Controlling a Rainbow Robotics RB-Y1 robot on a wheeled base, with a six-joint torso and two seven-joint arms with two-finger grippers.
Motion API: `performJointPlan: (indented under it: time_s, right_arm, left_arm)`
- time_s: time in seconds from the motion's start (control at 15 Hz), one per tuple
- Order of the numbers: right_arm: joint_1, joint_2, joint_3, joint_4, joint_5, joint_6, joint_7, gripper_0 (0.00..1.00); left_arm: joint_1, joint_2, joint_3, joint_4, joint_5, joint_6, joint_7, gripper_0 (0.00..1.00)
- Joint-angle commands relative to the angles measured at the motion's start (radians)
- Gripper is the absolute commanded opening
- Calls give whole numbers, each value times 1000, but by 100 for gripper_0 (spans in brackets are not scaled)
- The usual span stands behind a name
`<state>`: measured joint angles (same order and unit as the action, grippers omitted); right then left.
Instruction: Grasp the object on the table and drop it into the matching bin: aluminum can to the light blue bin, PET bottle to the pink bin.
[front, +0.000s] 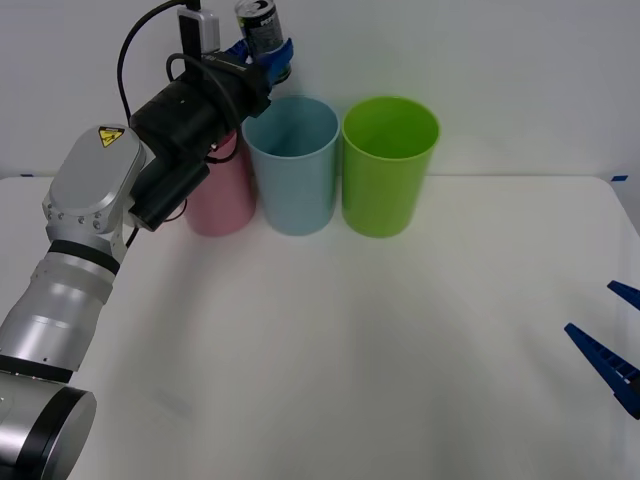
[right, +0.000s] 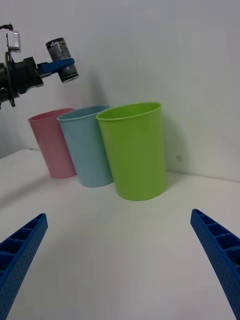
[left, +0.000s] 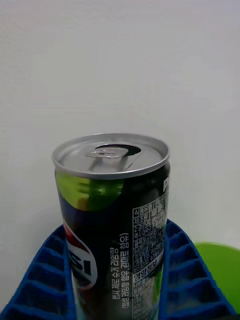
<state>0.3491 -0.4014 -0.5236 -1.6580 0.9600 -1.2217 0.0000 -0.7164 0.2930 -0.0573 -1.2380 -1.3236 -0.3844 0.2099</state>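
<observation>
Cans: one, the aluminum can (front: 262, 27), up in the air at about 11 o'clock in the front view, held above the row of bins near the back wall.
Bins: three in a row at the far edge of the tabletop (front: 350, 350): the pink bin (front: 222, 200) at the left end, the light blue bin (front: 293, 165) in the middle, a lime green bin (front: 389, 165) at the right end. All three stand upright, rims open, sides just beside one another.
Grippers: two, one at work and one waiting.
Left gripper: (front: 265, 55) clamped on the can, blue ribbed fingers (left: 50, 280) pressed to both sides of its lower body; it hangs over the near-left rim of the light blue bin, with the pink bin partly hidden behind the arm.
Right gripper: (right: 120, 260) spread wide, nothing between its fingers, high over the tabletop at about 4 o'clock in the front view, well apart from the bins.
Can, the look of it: short, dark-sided body with a silver top rim; pull-tab top with the mouth punched open; a red, white and blue logo, a lime patch near the shoulder, a block of small white print on the side.
Can, its pose: upright, top facing up, slightly tilted in the right wrist view.
</observation>
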Motion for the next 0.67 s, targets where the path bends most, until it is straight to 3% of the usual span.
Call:
performJointPlan:
  time_s: [0.07,0.67]
  right_arm:
    - [0,0,0,0,0,0,0,100]
    - [0,0,0,0,0,0,0,100]
  left_arm:
    - [0,0,-6,0,9,2,-4,100]
    - [2,0,-6,-1,32,-7,-6,100]
